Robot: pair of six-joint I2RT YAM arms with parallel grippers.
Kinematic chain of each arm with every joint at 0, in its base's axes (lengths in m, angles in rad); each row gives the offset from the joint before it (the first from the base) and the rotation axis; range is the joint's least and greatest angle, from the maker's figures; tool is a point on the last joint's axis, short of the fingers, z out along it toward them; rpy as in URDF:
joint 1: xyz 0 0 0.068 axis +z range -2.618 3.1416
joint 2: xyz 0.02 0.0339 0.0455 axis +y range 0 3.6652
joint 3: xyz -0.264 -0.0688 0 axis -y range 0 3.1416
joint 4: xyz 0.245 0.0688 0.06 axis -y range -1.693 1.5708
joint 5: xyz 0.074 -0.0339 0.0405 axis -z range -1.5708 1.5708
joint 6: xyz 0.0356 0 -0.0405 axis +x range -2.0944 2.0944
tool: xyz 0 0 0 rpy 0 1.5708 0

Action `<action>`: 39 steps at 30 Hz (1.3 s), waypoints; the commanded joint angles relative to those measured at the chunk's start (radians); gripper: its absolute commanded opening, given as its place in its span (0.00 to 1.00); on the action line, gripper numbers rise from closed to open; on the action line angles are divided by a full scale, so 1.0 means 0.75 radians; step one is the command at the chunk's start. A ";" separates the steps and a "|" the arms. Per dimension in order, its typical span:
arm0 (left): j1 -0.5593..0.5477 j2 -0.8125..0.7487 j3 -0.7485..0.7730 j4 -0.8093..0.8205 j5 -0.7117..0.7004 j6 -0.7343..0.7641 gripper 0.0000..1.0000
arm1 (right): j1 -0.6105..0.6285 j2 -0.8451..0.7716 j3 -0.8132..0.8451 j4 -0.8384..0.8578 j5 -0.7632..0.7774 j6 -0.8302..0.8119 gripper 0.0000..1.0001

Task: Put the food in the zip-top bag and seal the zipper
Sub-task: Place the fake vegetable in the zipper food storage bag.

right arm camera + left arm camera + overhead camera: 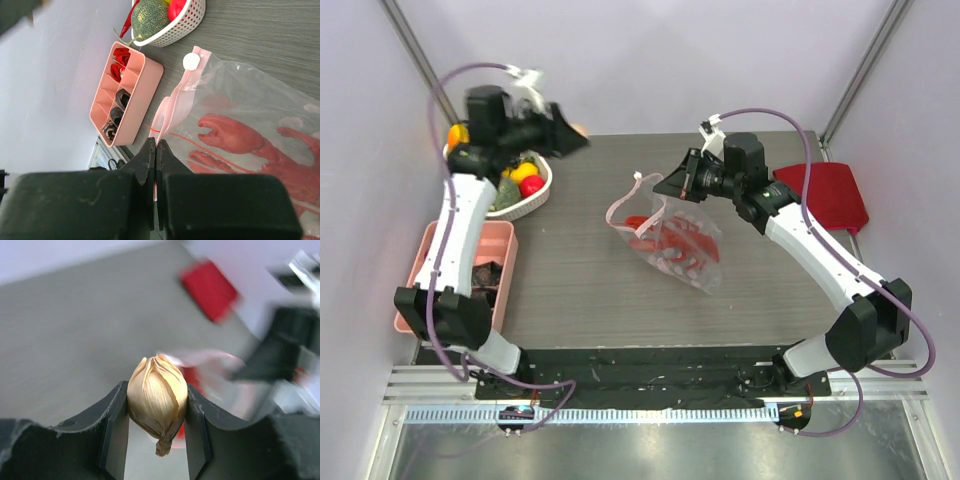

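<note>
The zip-top bag (672, 240) lies mid-table, clear with a pink strip at its mouth (172, 107). A red lobster (240, 145) is inside it (670, 240). My right gripper (156, 150) is shut on the zipper strip at the bag's mouth and holds that edge up (670, 185). At the far left, above the table beside the basket, my left gripper (568, 138) is blurred. In the left wrist view it (156, 410) is shut on a beige, garlic-like piece of food (157, 397), pinched between both fingers. The bag shows blurred beyond it (210, 362).
A white basket (542, 195) with more toy foods stands at the far left. A pink compartment tray (430, 255) with dark and red pieces sits at the left edge (145, 75). A red board (825, 195) lies at the right. A white tab (190, 61) sits on the bag's strip.
</note>
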 commanded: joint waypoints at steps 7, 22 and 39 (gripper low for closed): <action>-0.496 -0.027 -0.251 0.077 0.048 -0.142 0.28 | -0.020 -0.040 0.028 0.236 -0.154 0.094 0.01; -0.392 0.094 0.015 -0.009 0.056 -0.175 1.00 | -0.042 -0.077 -0.005 0.312 -0.138 0.255 0.01; 0.263 0.519 0.450 0.171 -0.414 -0.088 0.88 | -0.093 -0.071 -0.048 0.304 -0.111 0.227 0.01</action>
